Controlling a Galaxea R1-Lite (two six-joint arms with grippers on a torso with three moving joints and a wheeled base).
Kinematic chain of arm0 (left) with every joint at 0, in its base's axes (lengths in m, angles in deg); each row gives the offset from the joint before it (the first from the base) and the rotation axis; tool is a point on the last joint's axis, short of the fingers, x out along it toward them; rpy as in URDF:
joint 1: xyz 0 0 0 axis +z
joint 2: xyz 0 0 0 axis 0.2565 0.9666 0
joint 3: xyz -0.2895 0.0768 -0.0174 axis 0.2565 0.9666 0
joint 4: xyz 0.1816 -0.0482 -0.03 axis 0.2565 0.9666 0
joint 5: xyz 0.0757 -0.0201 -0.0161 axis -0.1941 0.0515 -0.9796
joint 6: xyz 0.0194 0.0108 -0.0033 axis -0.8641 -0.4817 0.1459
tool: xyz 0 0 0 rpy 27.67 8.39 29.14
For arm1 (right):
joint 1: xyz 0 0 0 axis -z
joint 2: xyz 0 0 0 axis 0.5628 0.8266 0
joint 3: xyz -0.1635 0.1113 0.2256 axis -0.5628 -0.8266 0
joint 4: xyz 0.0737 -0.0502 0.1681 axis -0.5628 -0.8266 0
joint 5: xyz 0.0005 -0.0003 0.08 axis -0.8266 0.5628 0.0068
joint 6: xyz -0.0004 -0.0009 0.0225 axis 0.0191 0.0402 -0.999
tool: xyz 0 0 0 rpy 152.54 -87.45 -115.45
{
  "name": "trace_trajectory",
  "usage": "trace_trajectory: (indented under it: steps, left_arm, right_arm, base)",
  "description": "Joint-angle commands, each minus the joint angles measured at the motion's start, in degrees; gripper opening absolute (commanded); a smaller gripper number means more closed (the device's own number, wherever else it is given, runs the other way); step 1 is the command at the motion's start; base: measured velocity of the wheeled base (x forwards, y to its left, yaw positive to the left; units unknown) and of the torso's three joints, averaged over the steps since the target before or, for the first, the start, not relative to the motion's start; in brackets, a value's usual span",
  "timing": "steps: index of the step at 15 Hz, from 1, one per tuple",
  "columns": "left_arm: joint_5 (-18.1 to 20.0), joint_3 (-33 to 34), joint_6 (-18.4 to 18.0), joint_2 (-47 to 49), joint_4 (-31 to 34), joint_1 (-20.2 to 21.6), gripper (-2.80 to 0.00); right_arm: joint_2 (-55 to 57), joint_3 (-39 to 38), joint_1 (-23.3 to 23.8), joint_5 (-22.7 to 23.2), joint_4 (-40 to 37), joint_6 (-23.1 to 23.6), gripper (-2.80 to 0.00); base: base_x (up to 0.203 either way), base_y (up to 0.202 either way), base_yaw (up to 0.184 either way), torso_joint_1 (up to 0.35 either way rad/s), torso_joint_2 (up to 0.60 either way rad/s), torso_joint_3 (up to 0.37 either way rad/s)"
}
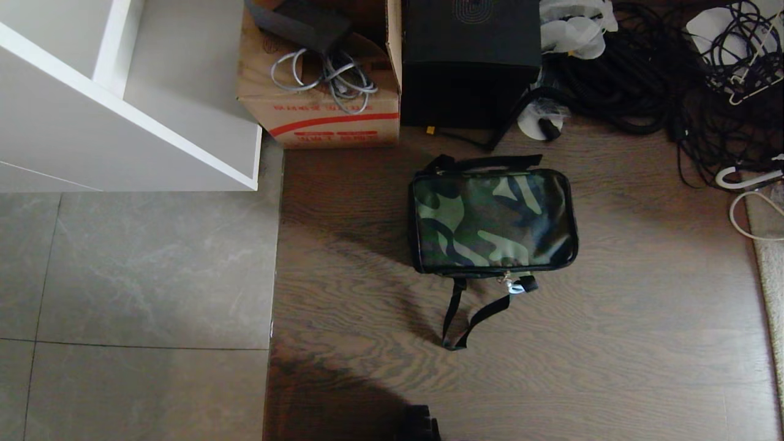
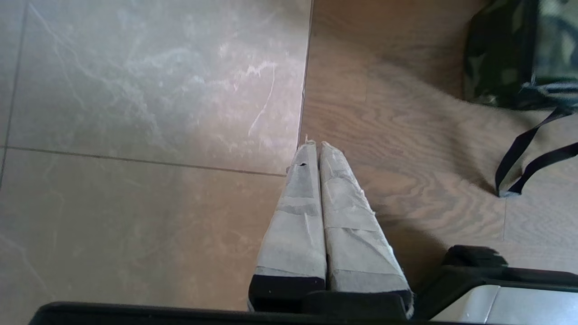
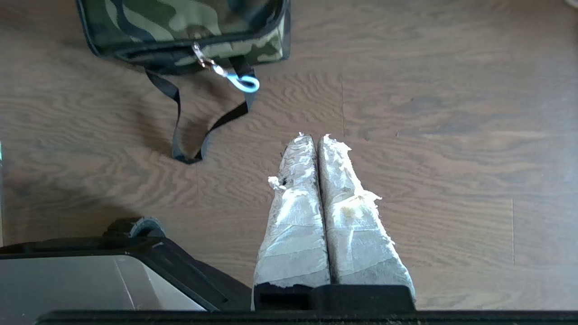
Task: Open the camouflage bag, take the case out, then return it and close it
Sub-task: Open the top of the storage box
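A: Head view first. Seeing the camouflage bag (image 1: 493,220) lying flat on the wood floor (image 1: 612,343), zipped all round, white zipper pull (image 1: 516,285) hanging at the near edge, black strap (image 1: 468,318) looping toward the robot.

B: Case?

A: Not showing anywhere. Cannot tell whether sitting inside.

B: Clutter?

A: Sitting beyond the bag: taller black box (image 1: 470,61) with oval emblem, close behind it. Cardboard box (image 1: 318,92) with grey cables beside that, on the robot's left. Sprawling black cables (image 1: 661,79) at the far right, a white loop lying near the rug edge (image 1: 768,269). White shelf unit (image 1: 122,98) standing far left over grey tile (image 1: 141,275).

B: Room?

A: Lying open on the near side and both flanks of the bag; wood running bare toward the robot. Far side feeling tight, black box and a cable crowding the far strap. Tile seam running well left of the bag.

B: Grippers?

A: Left gripper (image 2: 314,144) pressing taped fingers together, holding nothing, hanging over the tile-wood seam, bag off to one side, well apart. Right gripper (image 3: 317,137) also pinching fully together, holding nothing, hanging over bare wood near the strap loop, not touching it. Neither gripper showing clearly in head view.
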Motion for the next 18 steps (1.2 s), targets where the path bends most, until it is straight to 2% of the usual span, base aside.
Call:
trace_trajectory:
  steps: [1, 8, 18]
  left_arm:
    - [-0.06, 0.44, 0.10, 0.00, -0.03, -0.02, -2.80]
    - [0.00, 0.44, 0.04, 0.00, -0.03, 0.03, -2.80]
    - [0.00, 0.44, 0.01, 0.00, -0.03, -0.03, -2.80]
  right_arm:
    - [-0.02, 0.00, 0.01, 0.01, -0.02, -0.01, -2.80]
    - [-0.02, 0.00, 0.01, 0.01, 0.03, -0.01, -2.80]
    - [-0.02, 0.00, 0.01, 0.01, 0.06, -0.01, -2.80]
  base:
    - [0.000, 0.000, 0.000, 0.005, 0.00, -0.187]
    - [0.000, 0.000, 0.000, 0.002, 0.00, -0.138]
    - [0.000, 0.000, 0.000, 0.001, 0.00, 0.056]
